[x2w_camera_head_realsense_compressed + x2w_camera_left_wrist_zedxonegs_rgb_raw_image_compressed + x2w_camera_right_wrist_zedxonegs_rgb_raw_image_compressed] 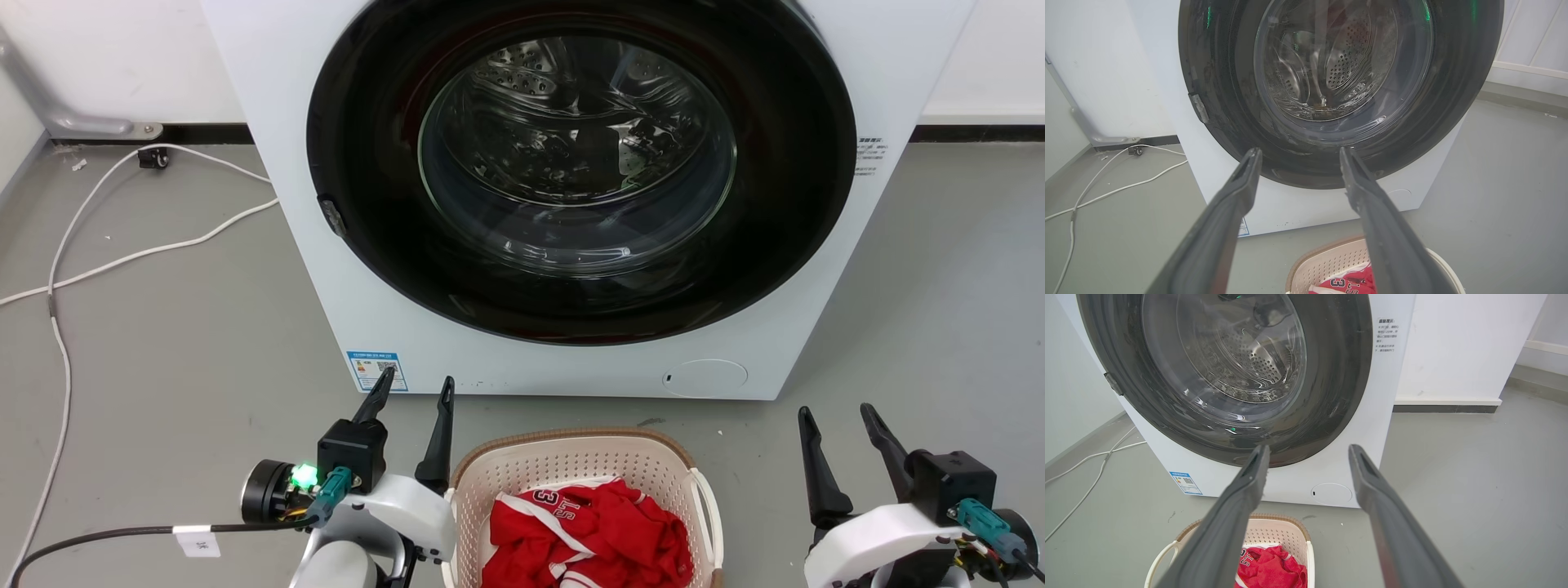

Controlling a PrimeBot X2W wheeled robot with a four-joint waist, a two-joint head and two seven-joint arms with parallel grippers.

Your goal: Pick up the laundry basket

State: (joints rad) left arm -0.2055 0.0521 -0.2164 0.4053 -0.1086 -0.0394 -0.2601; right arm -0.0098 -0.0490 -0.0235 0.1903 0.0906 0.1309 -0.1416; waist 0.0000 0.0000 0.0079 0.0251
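The laundry basket [571,467] stands on the grey floor [163,384] just in front of the white washing machine [506,371], low in my head view and between my two arms. It is cream perforated plastic with a brown woven-look rim, and a white loop handle [709,506] shows on its right side. A crumpled red garment [588,531] with white trim and the digit 3 lies inside it. My left fingers [441,433] are spread apart with nothing between them, and the inner one rises just beside the basket's left rim. My right fingers [816,469] are also spread and bare, well apart from the basket on its right. Through the washer's round glass door [580,163] I see a perforated metal drum.
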